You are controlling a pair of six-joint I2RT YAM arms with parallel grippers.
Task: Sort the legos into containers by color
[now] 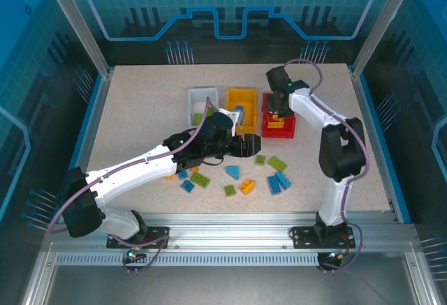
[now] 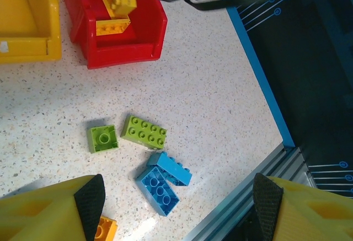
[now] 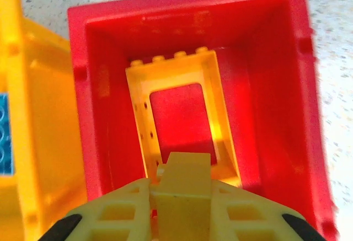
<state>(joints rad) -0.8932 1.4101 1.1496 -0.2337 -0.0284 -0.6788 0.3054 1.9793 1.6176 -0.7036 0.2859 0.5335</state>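
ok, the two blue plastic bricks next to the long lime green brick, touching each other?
Touching. Left wrist view: the lighter blue sloped brick lies against the darker blue studded brick, no gap between them.

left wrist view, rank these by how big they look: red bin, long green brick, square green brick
1. red bin, clearly the largest even though the frame edge cuts part of it off
2. long green brick
3. square green brick, about half the long one
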